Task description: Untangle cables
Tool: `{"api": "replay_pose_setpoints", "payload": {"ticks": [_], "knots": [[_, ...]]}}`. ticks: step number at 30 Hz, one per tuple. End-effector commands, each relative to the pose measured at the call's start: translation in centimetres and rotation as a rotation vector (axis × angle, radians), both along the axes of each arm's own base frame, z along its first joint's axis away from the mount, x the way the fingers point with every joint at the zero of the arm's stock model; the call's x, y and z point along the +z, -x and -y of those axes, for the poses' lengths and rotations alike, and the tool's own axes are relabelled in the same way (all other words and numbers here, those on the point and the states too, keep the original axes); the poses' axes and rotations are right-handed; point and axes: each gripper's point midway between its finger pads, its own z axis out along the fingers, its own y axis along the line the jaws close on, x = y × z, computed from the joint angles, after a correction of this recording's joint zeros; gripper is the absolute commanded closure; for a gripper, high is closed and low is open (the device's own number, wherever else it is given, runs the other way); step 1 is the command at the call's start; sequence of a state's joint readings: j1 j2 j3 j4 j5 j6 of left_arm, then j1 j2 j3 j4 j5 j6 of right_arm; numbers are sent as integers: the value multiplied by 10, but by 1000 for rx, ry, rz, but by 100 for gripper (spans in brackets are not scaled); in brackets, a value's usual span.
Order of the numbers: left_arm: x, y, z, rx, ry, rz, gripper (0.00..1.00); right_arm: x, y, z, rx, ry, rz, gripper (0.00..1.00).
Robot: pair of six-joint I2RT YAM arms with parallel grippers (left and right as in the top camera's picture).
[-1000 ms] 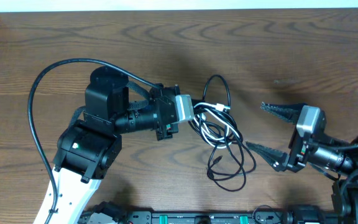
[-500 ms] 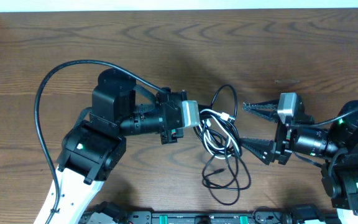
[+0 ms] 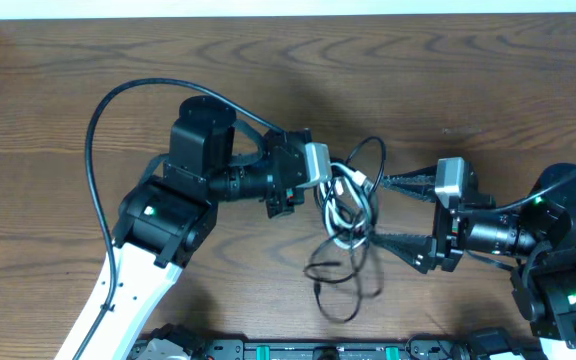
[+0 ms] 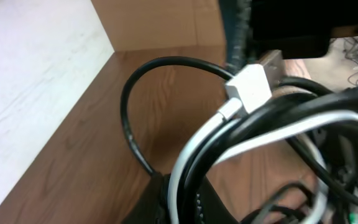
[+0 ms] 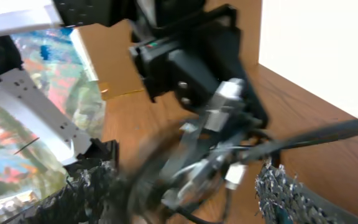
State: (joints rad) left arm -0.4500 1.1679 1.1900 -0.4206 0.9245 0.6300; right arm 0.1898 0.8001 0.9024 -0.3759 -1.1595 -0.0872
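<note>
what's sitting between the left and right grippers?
Only the cables, black cords plus a white one, seen in the overhead view. The left gripper is shut on them; the right gripper stands open beside them.

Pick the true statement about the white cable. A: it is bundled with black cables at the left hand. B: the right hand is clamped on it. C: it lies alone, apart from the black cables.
A: the thin white cable runs bundled with the thin black cables at the shut left hand; the right hand stands open beside them.
</note>
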Motion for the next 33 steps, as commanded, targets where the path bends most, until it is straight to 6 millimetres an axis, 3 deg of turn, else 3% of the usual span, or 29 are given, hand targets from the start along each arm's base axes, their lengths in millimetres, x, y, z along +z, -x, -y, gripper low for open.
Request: {"api": "replay_pose_setpoints", "payload": {"ticks": [1,8,10,13,19,26,33], "knots": [[11,-2,1,-1,16,41,92,9,9,-4,42,-11,27,24],[14,-1,2,-9,29,41,93,10,7,-5,42,-11,45,30],[16,-1,2,-6,35,38,92,9,6,-5,41,-10,39,43],[19,6,4,-49,56,35,92,5,2,-6,43,-7,20,74],[26,16,7,-112,88,36,92,-2,-7,-8,43,0,-19,90],[26,16,7,-112,88,37,93,-5,-13,-8,34,5,-27,92],[29,16,4,-90,85,55,92,-11,-31,-3,-78,37,-36,96]]}}
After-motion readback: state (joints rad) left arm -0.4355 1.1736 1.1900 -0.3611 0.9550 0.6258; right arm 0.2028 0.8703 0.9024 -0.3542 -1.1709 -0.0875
